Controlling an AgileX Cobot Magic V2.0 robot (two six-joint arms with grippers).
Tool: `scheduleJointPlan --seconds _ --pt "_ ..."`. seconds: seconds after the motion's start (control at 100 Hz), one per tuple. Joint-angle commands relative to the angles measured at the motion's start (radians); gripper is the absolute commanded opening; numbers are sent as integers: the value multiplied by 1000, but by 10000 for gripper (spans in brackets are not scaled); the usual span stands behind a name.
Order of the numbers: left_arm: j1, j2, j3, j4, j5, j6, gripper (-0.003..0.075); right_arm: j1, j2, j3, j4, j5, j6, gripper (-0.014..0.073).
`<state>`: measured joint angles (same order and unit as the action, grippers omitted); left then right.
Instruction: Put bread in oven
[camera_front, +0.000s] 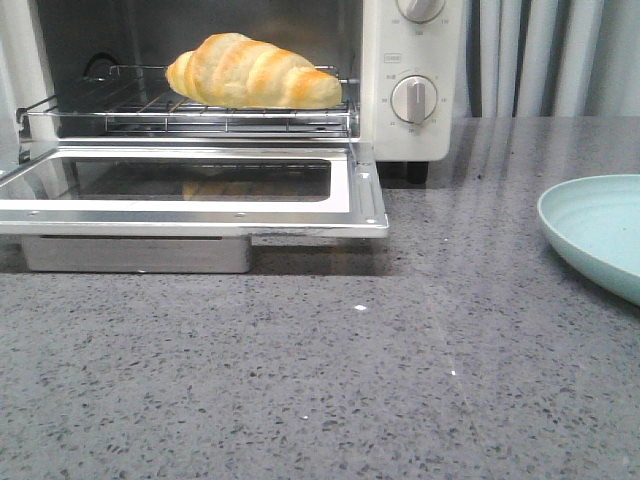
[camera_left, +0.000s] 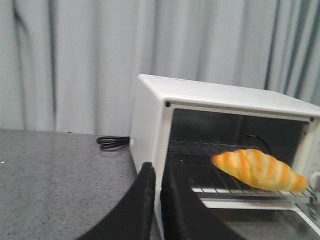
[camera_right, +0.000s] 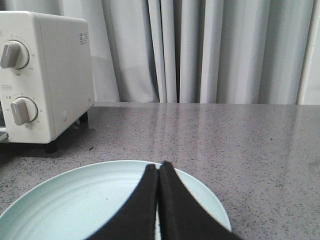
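Bread (camera_front: 250, 72) lies on the wire rack (camera_front: 190, 112) inside your oven (camera_front: 400, 120), whose door (camera_front: 190, 190) hangs open over the worktop (camera_front: 320, 380). Your left tool (camera_left: 156, 172) and right tool (camera_right: 159, 170) are both closed, empty; the right one sits above the pale plate (camera_right: 90, 205).

The counter (camera_front: 330, 380) is grey speckled stone, glossy enough to reflect the curtain behind it. The white oven (camera_front: 410, 80) stands on it beside the left end effector (camera_left: 157, 172), its door dropped open. A pale green plate (camera_right: 95, 200) lies directly beneath the right end effector (camera_right: 158, 167). A coiled black cord (camera_left: 114, 142) rests beyond the left end effector.
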<state>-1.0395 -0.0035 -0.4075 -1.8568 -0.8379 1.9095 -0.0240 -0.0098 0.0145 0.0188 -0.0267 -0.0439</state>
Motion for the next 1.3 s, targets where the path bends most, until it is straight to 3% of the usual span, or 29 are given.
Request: scheduleJointPlan --seconds 0.0,0.11,0.3,0.49,0.61,0.89,1.15,1.21,1.29 --pt "94 20 -20 -1 70 -71 -20 -4 -24 11 1 -73 -9 -44" --pt "219 20 -10 -1 135 -125 -20 -4 -24 11 1 -73 -9 -44" --pt "420 20 29 -1 254 -363 -20 -4 -24 11 1 -73 -9 -44" --pt "516 20 109 -1 461 -866 -20 -4 -24 11 1 -73 -9 -44" --pt "543 20 165 -1 605 -1082 -20 -4 -24 11 1 -73 -9 -44" --pt "554 20 253 -1 838 -1137 -20 -4 -24 11 1 -73 -9 -44" --pt "554 20 255 3 858 -1142 -20 -4 -24 11 1 -73 -9 -44" --pt "554 20 255 99 862 -1239 -20 -4 -24 11 1 -73 -9 -44" --pt "554 20 255 444 874 -1656 -20 -4 -24 11 1 -73 -9 -44"
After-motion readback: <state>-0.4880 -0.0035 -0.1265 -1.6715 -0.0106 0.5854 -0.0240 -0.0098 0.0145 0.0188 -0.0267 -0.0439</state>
